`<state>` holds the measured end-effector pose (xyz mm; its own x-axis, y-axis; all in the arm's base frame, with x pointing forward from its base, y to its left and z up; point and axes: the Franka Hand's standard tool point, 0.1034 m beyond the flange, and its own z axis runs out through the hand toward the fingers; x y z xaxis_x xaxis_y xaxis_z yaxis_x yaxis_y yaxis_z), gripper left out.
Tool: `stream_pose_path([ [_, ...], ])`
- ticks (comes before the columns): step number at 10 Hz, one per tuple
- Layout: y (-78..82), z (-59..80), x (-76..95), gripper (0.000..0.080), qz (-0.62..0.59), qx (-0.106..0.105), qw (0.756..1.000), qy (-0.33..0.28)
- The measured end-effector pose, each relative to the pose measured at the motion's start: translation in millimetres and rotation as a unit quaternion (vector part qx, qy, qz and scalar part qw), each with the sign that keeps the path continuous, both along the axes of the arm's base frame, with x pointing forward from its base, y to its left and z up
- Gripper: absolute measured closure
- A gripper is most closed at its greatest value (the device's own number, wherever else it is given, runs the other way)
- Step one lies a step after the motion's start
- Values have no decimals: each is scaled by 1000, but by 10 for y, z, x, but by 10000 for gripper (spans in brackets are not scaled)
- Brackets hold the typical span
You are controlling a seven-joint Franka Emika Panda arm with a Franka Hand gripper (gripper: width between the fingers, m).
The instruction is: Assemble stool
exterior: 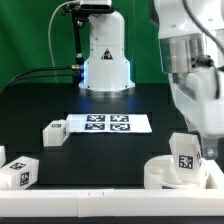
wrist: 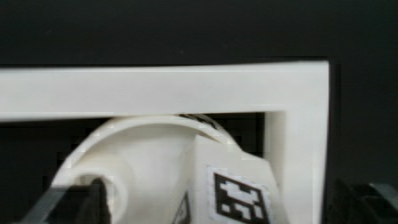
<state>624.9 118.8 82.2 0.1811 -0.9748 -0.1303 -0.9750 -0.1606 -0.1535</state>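
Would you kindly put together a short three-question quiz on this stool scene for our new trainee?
1. How many tags does the marker board show?
2. True or false: a leg stands in the seat.
3. In the exterior view, the seat sits: A) lower right; B) upper left; C) centre.
Key: 1 four; 2 true; 3 A.
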Motion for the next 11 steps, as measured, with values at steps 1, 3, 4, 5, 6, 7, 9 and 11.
stream_pose_path([
  [1, 12, 69, -32, 161, 103, -10, 995, -6],
  [3, 12, 85, -58, 151, 222, -23, 975, -7],
  [4, 5, 81, -59, 151, 263, -28, 964, -13],
  [5, 1, 81, -58, 151, 293, -31, 955, -18],
  [6, -9, 85, -55, 151, 320, -35, 947, -23],
  [7, -71, 158, -25, 151, 430, -56, 900, -40],
  [9, -153, 242, 33, 151, 578, -87, 809, -55],
  [11, -150, 244, 44, 151, 655, -104, 746, -61],
])
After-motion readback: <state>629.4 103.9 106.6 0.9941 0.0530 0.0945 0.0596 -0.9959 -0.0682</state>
